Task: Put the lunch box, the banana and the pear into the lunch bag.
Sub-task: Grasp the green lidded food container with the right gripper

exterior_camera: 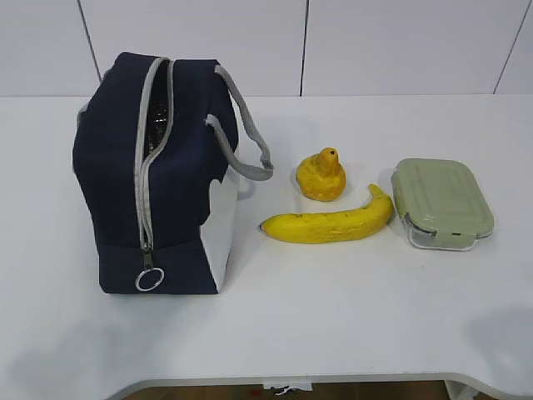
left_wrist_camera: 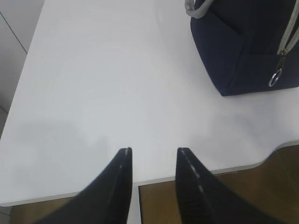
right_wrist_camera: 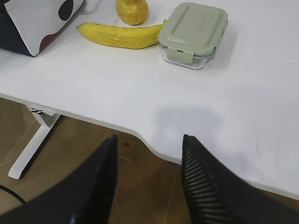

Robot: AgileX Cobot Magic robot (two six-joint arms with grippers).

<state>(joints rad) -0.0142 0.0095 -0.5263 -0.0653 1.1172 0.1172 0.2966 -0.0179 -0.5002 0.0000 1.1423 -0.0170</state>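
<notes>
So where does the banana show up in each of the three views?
Exterior: the banana lies right of centre, between the lunch bag and the lunch box.
Left wrist: not in it; only the bag's corner shows.
Right wrist: top centre, tip by the lunch box.
Shared landmark: the bag.

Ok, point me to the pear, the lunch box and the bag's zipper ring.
pear (exterior_camera: 321, 177): exterior view, middle of its body.
lunch box (right_wrist_camera: 192, 29): right wrist view, centre of the green lid.
zipper ring (exterior_camera: 150, 280): exterior view, on the metal ring low on the bag's front.
</notes>
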